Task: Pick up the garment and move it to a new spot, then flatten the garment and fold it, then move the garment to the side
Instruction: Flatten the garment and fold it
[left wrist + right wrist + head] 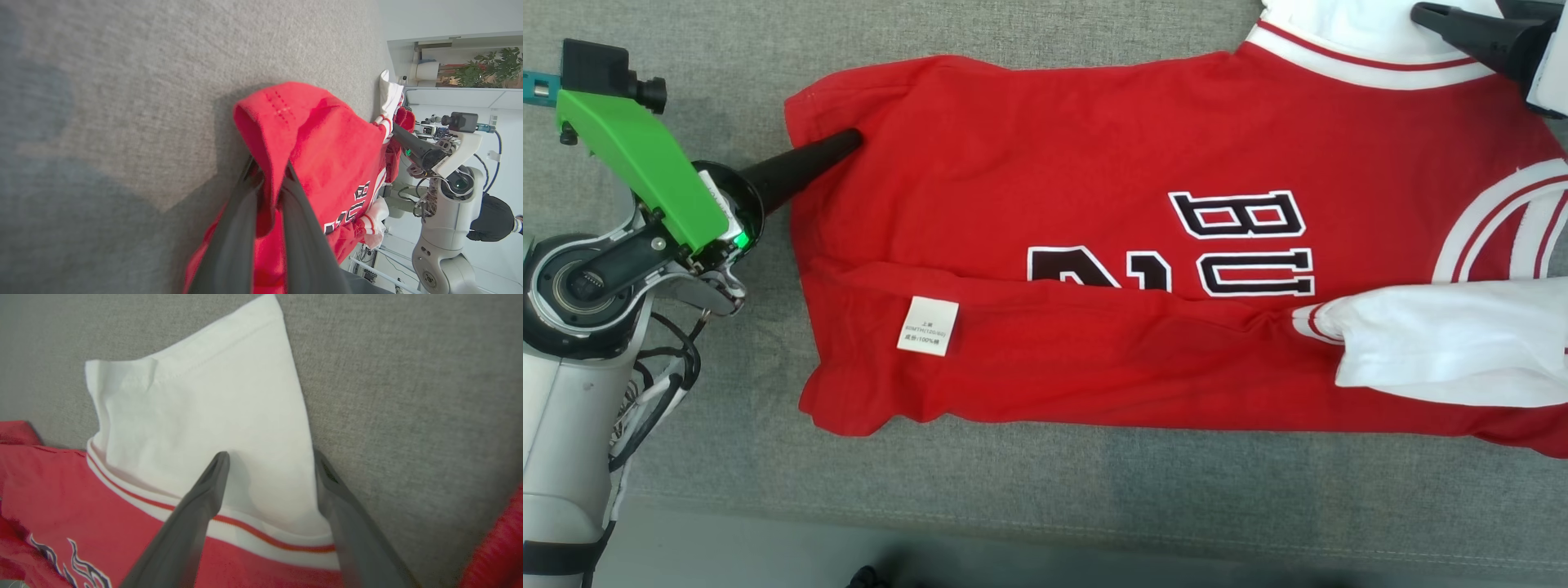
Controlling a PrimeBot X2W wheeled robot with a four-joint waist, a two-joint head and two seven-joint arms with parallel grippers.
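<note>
At the table's (1013, 490) left edge, the left fingers (837, 145) reached rightward to the far left corner of the garment (1094, 147). In the left wrist view they were clenched on a bunched fold of its red hem, lifted slightly off the gray top. The garment lay spread across the table from left to right, with the hem at the left and the shoulders at the right, where it ran past the head view's edge.

Its near side was folded up over the front along a long crease. A white label (927, 326) showed on that flap near the left end. The flap hid the lower part of the black and white print (1241, 245) in the middle of the red cloth.

Further right, a white sleeve (1445, 343) lay across the near part of the garment. A second white sleeve (1339, 24) stuck out toward the table's far edge.

Over that far sleeve, at the far right, the right fingers (1429, 15) stood spread wide and held nothing. In the right wrist view one finger rested over the sleeve's white cloth. The other sat just beside the sleeve's edge, over bare gray table.
</note>
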